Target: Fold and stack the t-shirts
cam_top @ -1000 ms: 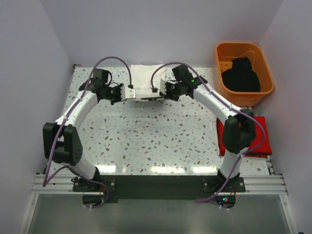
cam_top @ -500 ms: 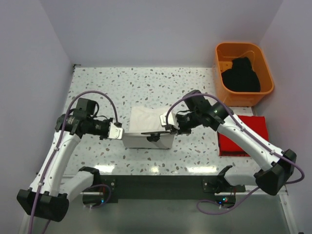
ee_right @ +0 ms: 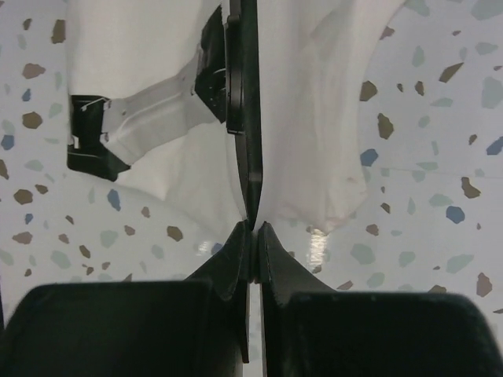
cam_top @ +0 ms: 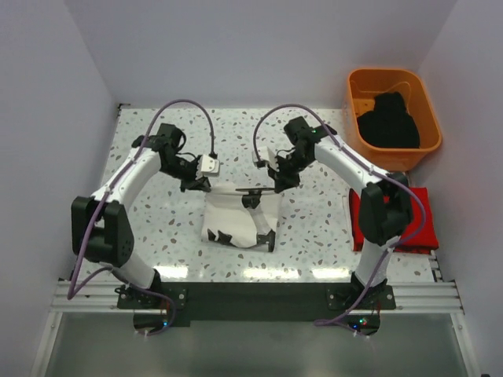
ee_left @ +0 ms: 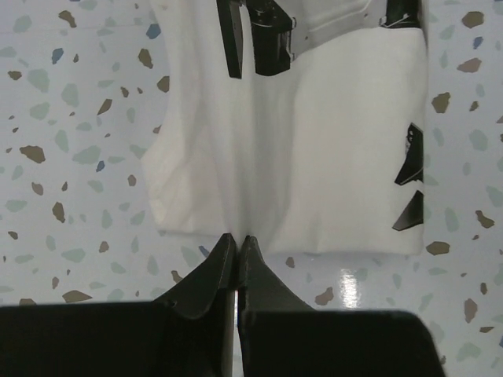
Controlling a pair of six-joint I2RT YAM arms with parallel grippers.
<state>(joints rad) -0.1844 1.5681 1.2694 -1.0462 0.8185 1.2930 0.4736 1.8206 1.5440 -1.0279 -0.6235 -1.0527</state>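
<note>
White t-shirt (cam_top: pixel 236 221) hung by its upper edge a little toward 6 o'clock from the middle of the table (cam_top: pixel 314 228), its lower part seemingly resting on the top. The left gripper (ee_left: pixel 237 240) was pressed together on that edge at the shirt's 9 o'clock end. The right gripper (ee_right: pixel 251 229) pinched the same edge at the 3 o'clock end. The step looked like laying a fold. To do it well, both pinches would need to travel level and together with the cloth taut between them, so the held edge met the lower one squarely. They should let go only once it lay flat.

Counted: three t-shirts, namely this white one, one red t-shirt (cam_top: pixel 356 232) folded at 4 o'clock, and one black t-shirt (cam_top: pixel 389 118) in the one orange tub (cam_top: pixel 385 73) at 2 o'clock. There were two grippers.
</note>
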